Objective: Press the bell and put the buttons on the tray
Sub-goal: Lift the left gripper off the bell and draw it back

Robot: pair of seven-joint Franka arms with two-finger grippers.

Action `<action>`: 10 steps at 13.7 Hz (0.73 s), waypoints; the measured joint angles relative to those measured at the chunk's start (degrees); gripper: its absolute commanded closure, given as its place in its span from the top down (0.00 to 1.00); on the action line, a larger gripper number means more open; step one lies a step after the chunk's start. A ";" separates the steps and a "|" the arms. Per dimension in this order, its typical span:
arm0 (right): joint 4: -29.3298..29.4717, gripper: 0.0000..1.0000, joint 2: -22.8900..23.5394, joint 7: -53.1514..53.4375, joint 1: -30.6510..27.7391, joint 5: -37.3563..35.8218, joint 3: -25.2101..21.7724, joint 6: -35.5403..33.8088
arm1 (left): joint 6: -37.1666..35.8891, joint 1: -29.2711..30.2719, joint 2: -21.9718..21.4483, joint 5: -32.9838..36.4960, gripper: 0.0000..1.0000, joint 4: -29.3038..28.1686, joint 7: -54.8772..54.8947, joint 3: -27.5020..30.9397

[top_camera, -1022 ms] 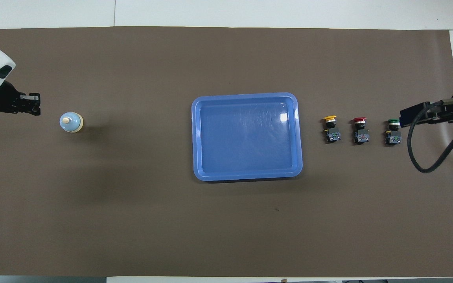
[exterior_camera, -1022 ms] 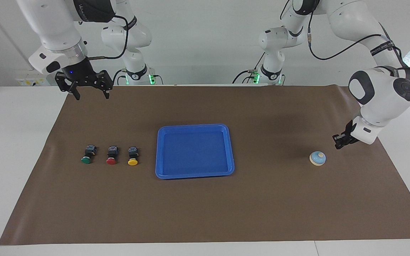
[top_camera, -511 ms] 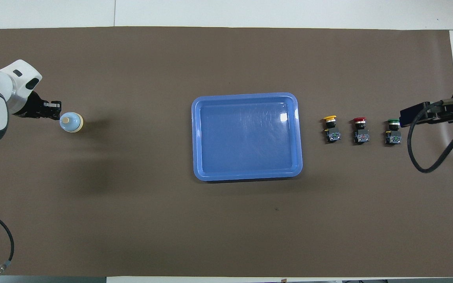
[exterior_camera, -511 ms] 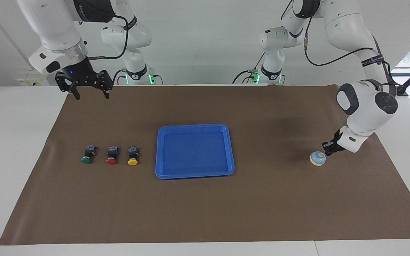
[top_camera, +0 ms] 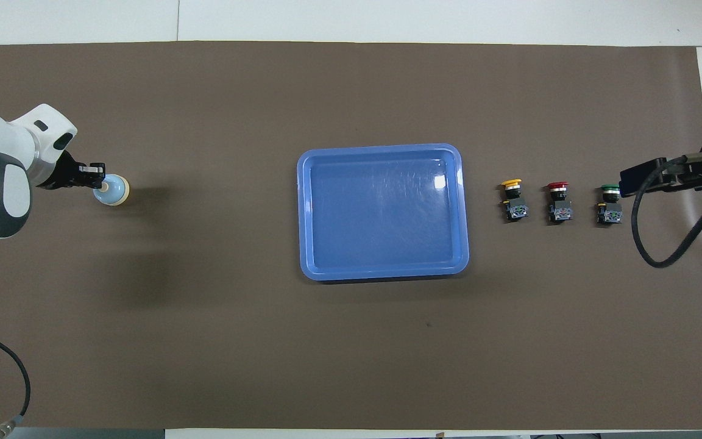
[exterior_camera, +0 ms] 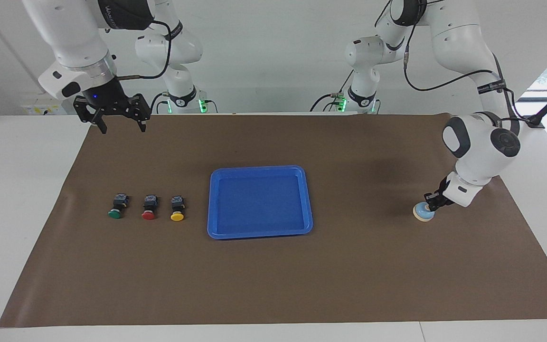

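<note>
Facing view first: the left gripper [exterior_camera: 428, 205] has its jaws pressed together, and the closed tip sits right on top of the bell [exterior_camera: 423, 212], about where the knob in the middle of the dome would be. Nothing is pinched, it's just the closed tip against the top of the bell. The bell stands on the brown mat [exterior_camera: 349, 266] at the left arm's end of the table, directly under those jaws.

From the overhead view it looks the same: the left gripper [top_camera: 99, 182] covers the knob side of the bell [top_camera: 113, 190], and only the light blue dome and a bit of cream rim peek out past the fingertips.

The right gripper [exterior_camera: 120, 124] waits up in the air with its jaws spread wide and nothing between them. It hangs over the mat, at the right arm's end. The three buttons are well apart from those jaws, lined up in a row on the mat: green button [exterior_camera: 116, 211], then red button [exterior_camera: 148, 213], then yellow button [exterior_camera: 177, 213], caps pointing away from the robots.

The tray [exterior_camera: 259, 230] is mid-table, just beside the yellow button, between the button row and the bell, well clear of both sets of jaws. It's bright blue, and none of the buttons are in it yet.
</note>
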 measured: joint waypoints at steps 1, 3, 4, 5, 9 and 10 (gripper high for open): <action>0.00 1.00 0.00 0.00 0.00 0.00 0.00 0.00 | -3.83 -0.02 0.00 0.00 0.83 1.62 0.04 -0.05; 0.00 1.00 0.00 0.00 0.00 0.00 0.00 0.00 | -13.04 -0.54 -0.51 0.00 1.00 7.73 0.06 -0.09; 0.00 1.00 0.00 0.00 0.00 0.00 0.00 0.00 | -16.26 -0.82 -1.61 0.00 1.00 10.23 0.05 -0.17; 0.00 1.00 0.00 0.00 0.00 0.00 0.00 0.00 | -18.80 -0.97 -3.36 0.00 1.00 11.68 0.05 -0.27; 0.00 1.00 0.00 0.00 0.00 0.00 0.00 0.00 | -27.37 -1.40 -10.88 0.00 1.00 12.66 0.05 -0.43; 0.00 1.00 0.00 0.00 0.00 0.00 0.00 0.00 | -30.33 -1.50 -12.68 0.00 1.00 12.67 0.05 -0.51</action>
